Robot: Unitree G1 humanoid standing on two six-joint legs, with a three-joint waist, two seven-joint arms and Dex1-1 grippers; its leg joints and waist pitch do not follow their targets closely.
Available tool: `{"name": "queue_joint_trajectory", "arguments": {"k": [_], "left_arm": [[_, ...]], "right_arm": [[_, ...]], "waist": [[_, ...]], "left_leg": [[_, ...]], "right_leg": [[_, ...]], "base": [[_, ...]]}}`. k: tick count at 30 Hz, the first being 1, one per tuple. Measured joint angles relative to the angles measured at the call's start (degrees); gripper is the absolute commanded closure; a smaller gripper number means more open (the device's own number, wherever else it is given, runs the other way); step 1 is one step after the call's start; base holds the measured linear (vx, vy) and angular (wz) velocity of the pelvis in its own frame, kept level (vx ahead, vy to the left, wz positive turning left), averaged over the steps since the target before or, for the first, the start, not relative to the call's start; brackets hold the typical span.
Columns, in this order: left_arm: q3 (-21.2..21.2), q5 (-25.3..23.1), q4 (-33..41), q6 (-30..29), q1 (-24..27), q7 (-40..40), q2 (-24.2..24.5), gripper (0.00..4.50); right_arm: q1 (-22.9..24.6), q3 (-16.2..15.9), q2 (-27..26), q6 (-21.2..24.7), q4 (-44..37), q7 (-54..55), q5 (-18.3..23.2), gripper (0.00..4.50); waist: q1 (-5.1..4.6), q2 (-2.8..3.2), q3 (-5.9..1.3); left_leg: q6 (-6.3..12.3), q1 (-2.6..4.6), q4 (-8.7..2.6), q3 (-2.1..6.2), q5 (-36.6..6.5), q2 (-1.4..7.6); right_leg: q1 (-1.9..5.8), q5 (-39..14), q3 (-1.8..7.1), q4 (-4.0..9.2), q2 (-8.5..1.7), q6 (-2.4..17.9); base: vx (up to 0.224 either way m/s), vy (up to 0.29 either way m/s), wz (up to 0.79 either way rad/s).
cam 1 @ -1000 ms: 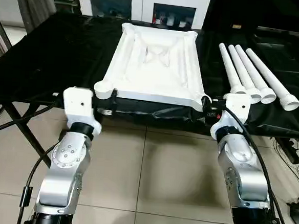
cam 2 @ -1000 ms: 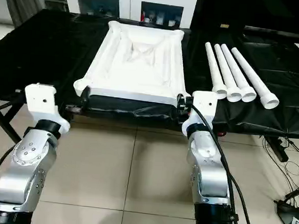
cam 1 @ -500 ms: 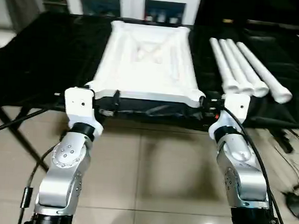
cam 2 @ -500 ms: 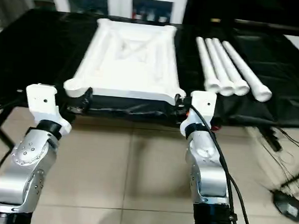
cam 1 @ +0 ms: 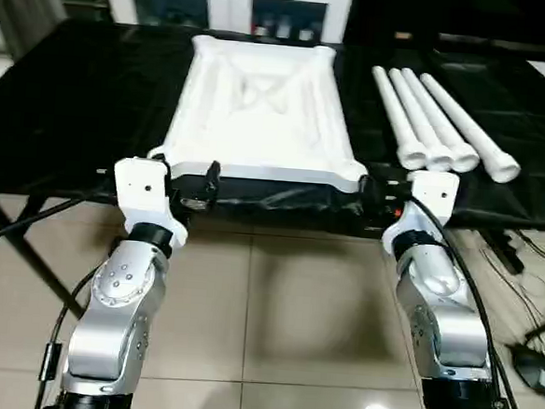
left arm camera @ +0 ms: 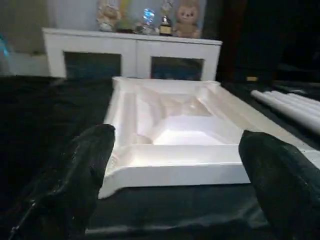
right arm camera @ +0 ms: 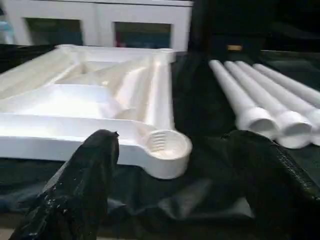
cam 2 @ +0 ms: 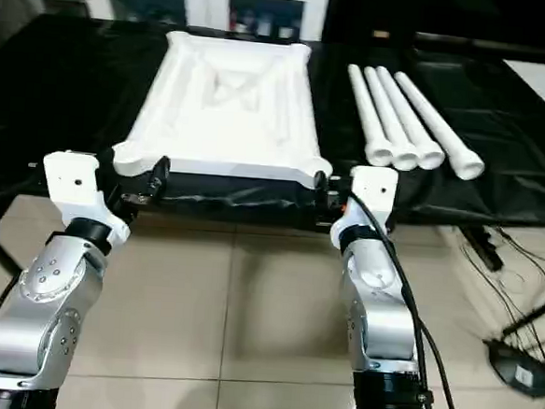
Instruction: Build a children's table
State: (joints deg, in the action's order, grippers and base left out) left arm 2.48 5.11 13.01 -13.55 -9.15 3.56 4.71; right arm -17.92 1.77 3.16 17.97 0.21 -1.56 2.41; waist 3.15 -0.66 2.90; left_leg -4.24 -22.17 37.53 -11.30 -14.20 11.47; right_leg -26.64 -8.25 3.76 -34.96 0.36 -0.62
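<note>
Both grippers, left and right, spread empty beside the tabletop's near corners (legs right).

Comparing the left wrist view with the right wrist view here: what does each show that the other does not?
Left wrist view alone: the left part of the tabletop's near edge between the left gripper's wide-open fingers, and toy figures on the cabinet.

Right wrist view alone: the near right corner socket up close, between the right gripper's open fingers, and the legs' flared ends.

Both: the tabletop lying underside up on the black table cover, the white legs beside it, the cabinet behind.
</note>
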Motion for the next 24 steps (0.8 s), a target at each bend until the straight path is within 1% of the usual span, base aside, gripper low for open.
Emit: {"name": "queue_joint_trajectory", "arguments": {"k": [2, 3, 4, 5, 6, 7, 8, 9, 10, 11, 12, 13, 14, 15, 16, 17, 18, 19, 20, 21, 22, 23, 24], "left_arm": [[-0.2, -0.5, 0.1, 1.1, 0.2, 0.1, 0.4, 0.00], [-0.1, -0.5, 0.3, 1.3, 0.4, 0.0, 0.5, 0.00], [-0.1, -0.5, 0.3, 1.4, 0.5, 0.0, 0.4, 0.00], [-0.1, -0.5, 0.3, 1.4, 0.8, 0.0, 0.4, 0.00], [0.0, -0.5, 0.4, 1.4, 1.1, 0.0, 0.4, 0.00], [0.4, -0.5, 0.8, 1.4, 1.6, -0.1, 0.4, 0.00], [0.9, -0.5, 0.8, 1.4, 1.8, -0.1, 0.4, 0.00], [1.1, -0.5, 1.0, 1.4, 1.6, -0.1, 0.8, 0.00], [1.1, -0.5, 1.3, 1.5, 1.5, -0.1, 1.0, 0.00], [0.9, -0.5, 1.6, 1.5, 1.5, -0.1, 0.7, 0.00], [0.8, -0.6, 1.8, 1.6, 1.5, -0.2, 0.5, 0.00], [0.8, -0.6, 1.7, 1.6, 1.7, -0.2, 0.4, 0.00], [0.4, -0.8, 1.7, 1.6, 1.8, -0.2, -0.3, 0.00], [-1.1, -0.9, 1.6, 1.6, 1.5, -0.1, -0.7, 0.00], [-2.2, -0.9, 1.7, 1.6, 1.6, -0.1, -1.0, 0.00], [-2.4, -1.0, 1.7, 1.6, 1.6, -0.1, -1.0, 0.00], [-2.1, -1.1, 2.0, 1.7, 1.6, -0.1, -0.7, 0.00], [-1.7, -1.1, 2.2, 1.8, 1.6, -0.2, -0.5, 0.00], [-1.3, -1.2, 2.2, 1.8, 1.5, -0.2, -0.5, 0.00], [-1.2, -1.3, 2.2, 1.8, 1.5, -0.2, -0.6, 0.00], [-1.2, -1.4, 2.2, 1.8, 1.9, -0.2, -0.6, 0.00], [-0.4, -1.5, 2.1, 1.8, 2.2, -0.3, -0.1, 0.00], [0.3, -1.5, 1.9, 1.6, 2.1, -0.5, 0.4, 0.00]], "right_arm": [[0.0, -0.1, -0.1, 0.0, 0.0, -0.2, 0.1, 0.73], [0.0, 0.0, -0.2, 0.0, 0.0, -0.2, 0.2, 0.73], [0.0, 0.0, -0.2, 0.0, 0.0, -0.2, 0.2, 0.73], [-0.1, 0.0, -0.2, 0.0, 0.0, -0.2, 0.2, 0.73], [-0.2, -0.2, -0.2, 0.0, 0.0, -0.2, 0.1, 0.73], [-0.6, -0.7, -0.3, 0.0, 0.0, -0.2, 0.1, 0.73], [-0.9, -1.1, -0.3, 0.0, 0.0, -0.2, 0.1, 0.73], [-1.0, -1.1, -0.4, -0.1, 0.0, -0.2, 0.1, 0.73], [-0.9, -1.0, -0.3, -0.1, 0.0, -0.1, 0.1, 0.73], [-0.9, -0.7, -0.1, -0.1, 0.0, -0.1, 0.1, 0.73], [-1.2, -0.4, 0.0, -0.2, -0.1, -0.1, 0.1, 0.73], [-1.5, -0.3, -0.1, -0.2, -0.1, -0.1, 0.1, 0.73], [-1.5, 0.1, 0.4, -0.3, -0.1, -0.1, 0.2, 0.73], [-0.9, 0.7, 0.8, -0.2, 0.0, -0.1, 0.1, 0.73], [-0.2, 1.4, 1.2, -0.1, 0.3, 0.0, 0.1, 0.73], [0.1, 1.6, 1.8, 0.0, 0.3, 0.0, -0.4, 0.73], [-0.2, 1.3, 2.2, -0.1, 0.2, 0.0, -0.9, 0.73], [-0.4, 0.7, 2.3, -0.5, 0.1, 0.0, -1.1, 0.73], [-0.5, 0.0, 2.3, -0.8, -0.2, 0.0, -1.1, 0.73], [-0.7, -0.2, 2.1, -0.9, -0.2, -0.1, -1.1, 0.73], [-0.7, -0.6, 2.0, -1.0, -0.1, -0.2, -1.5, 0.73], [-1.2, -2.9, 1.6, -0.9, 0.0, -0.9, -2.2, 0.73], [-1.5, -4.2, 1.6, -1.0, 0.0, -1.5, -2.3, 0.73]], "waist": [[0.20, -0.02, 0.01], [0.17, -0.07, 0.08], [0.03, -0.15, 0.27], [-0.15, -0.39, 0.68], [-0.31, -0.45, 1.03], [-0.38, -0.33, 1.20], [-0.76, 0.01, 1.56], [-0.87, 0.06, 1.80], [-1.04, -0.76, 2.02], [-0.77, -2.06, 1.97], [-0.56, -2.84, 1.77], [-0.19, -3.48, 1.39], [0.78, -2.84, 1.14], [1.66, -2.74, 1.16], [2.28, -2.79, 1.18], [2.61, -2.63, 1.22], [2.98, -2.16, 0.95], [3.19, -1.59, 0.76], [3.28, -0.28, 0.40], [3.36, 1.29, 0.23], [3.36, 2.57, 0.38], [2.78, 1.97, 0.32], [1.93, 1.39, 0.18]], "left_leg": [[-0.01, 0.04, -0.02, 0.06, 0.0, -0.09], [-0.02, 0.29, -0.10, 0.09, 0.0, -0.13], [-0.04, 0.83, -0.33, 0.11, 0.0, -0.23], [-0.04, 2.17, -0.87, 0.07, -0.1, -0.54], [-0.20, 3.50, -1.17, -0.26, -0.4, -0.47], [-0.40, 4.77, -1.27, -0.62, -0.9, -0.13], [-0.74, 6.47, -1.29, -0.77, -1.5, 0.51], [-1.07, 7.58, -1.71, -1.16, -1.8, 0.83], [-1.54, 8.88, -1.99, -1.80, -2.1, 1.07], [-2.36, 10.47, -2.25, -3.18, -2.6, 1.57], [-3.24, 11.47, -2.25, -4.05, -3.1, 1.74], [-3.95, 11.86, -1.89, -3.89, -4.0, 1.54], [-0.96, 10.87, -0.02, -1.41, -6.5, 0.39], [1.15, 9.47, 2.71, 0.68, -7.3, -1.78], [1.39, 7.90, 5.57, 2.39, -7.5, -4.09], [1.44, 5.45, 7.68, 4.06, -7.1, -6.86], [1.80, 3.23, 7.59, 4.78, -6.6, -8.13], [2.01, 1.20, 6.44, 5.17, -5.5, -8.32], [3.15, -0.92, 2.48, 5.80, -2.8, -7.49], [4.44, -1.26, -1.89, 6.25, -0.5, -6.23], [4.53, -0.91, -1.76, 6.94, 3.9, -4.85], [4.94, -0.93, -0.72, 7.11, 3.0, -5.39], [5.25, -0.93, -0.57, 7.10, 2.4, -6.05]], "right_leg": [[0.08, 0.0, -0.10, -0.02, -0.13, 0.0], [0.30, -0.3, -0.17, -0.01, -0.21, -0.4], [0.74, -0.4, -0.45, 0.04, -0.42, -0.4], [1.69, -1.0, -1.40, 0.09, -1.12, -0.3], [2.15, -1.5, -1.96, 0.24, -1.28, -0.3], [2.85, -2.1, -2.66, 0.30, -1.35, 0.2], [3.82, -3.7, -5.14, 0.10, -2.43, 0.6], [4.29, -6.0, -7.10, -2.20, -3.86, 1.5], [4.56, -8.2, -8.29, -4.88, -5.30, 1.9], [5.22, -9.9, -8.83, -7.55, -6.13, 2.6], [5.68, -10.5, -8.41, -7.46, -6.73, 2.2], [5.75, -10.0, -8.21, -7.39, -6.19, 1.8], [6.01, -9.9, -6.67, -7.07, -3.98, 2.3], [6.37, -10.0, -4.67, -6.77, -2.57, 2.8], [7.46, -10.1, -2.47, -5.93, -0.97, 3.1], [9.27, -9.8, -1.24, -4.19, 0.14, 3.8], [10.26, -9.7, -1.58, -2.95, 0.57, 4.1], [11.23, -9.8, -2.06, -1.96, 1.33, 4.4], [12.40, -10.3, -3.46, -0.75, 2.56, 4.6], [13.39, -11.0, -4.80, -0.22, 3.84, 4.6], [14.28, -11.9, -6.25, -0.26, 4.50, 4.4], [13.22, -13.4, -7.69, -3.85, 2.67, 3.3], [11.23, -13.6, -7.56, -8.16, 1.48, 2.2]], "base": [[0.000, 0.000, 0.00], [0.000, 0.000, 0.00], [0.000, 0.000, 0.00], [0.000, 0.000, 0.00], [0.000, 0.000, 0.00], [0.016, 0.009, -0.43], [0.016, 0.009, -0.43], [0.056, 0.022, -0.75], [0.055, -0.065, -0.61], [0.055, -0.065, -0.61], [0.133, -0.158, -0.64], [0.220, -0.160, -0.76], [0.220, -0.160, -0.76], [0.231, -0.134, -0.50], [0.223, -0.124, -0.22], [0.223, -0.124, -0.22], [0.230, -0.065, -0.07], [0.226, -0.039, 0.03], [0.226, -0.039, 0.03], [0.253, -0.016, 0.11], [0.271, 0.046, -0.07], [0.271, 0.046, -0.07], [0.264, 0.039, -0.02]]}}
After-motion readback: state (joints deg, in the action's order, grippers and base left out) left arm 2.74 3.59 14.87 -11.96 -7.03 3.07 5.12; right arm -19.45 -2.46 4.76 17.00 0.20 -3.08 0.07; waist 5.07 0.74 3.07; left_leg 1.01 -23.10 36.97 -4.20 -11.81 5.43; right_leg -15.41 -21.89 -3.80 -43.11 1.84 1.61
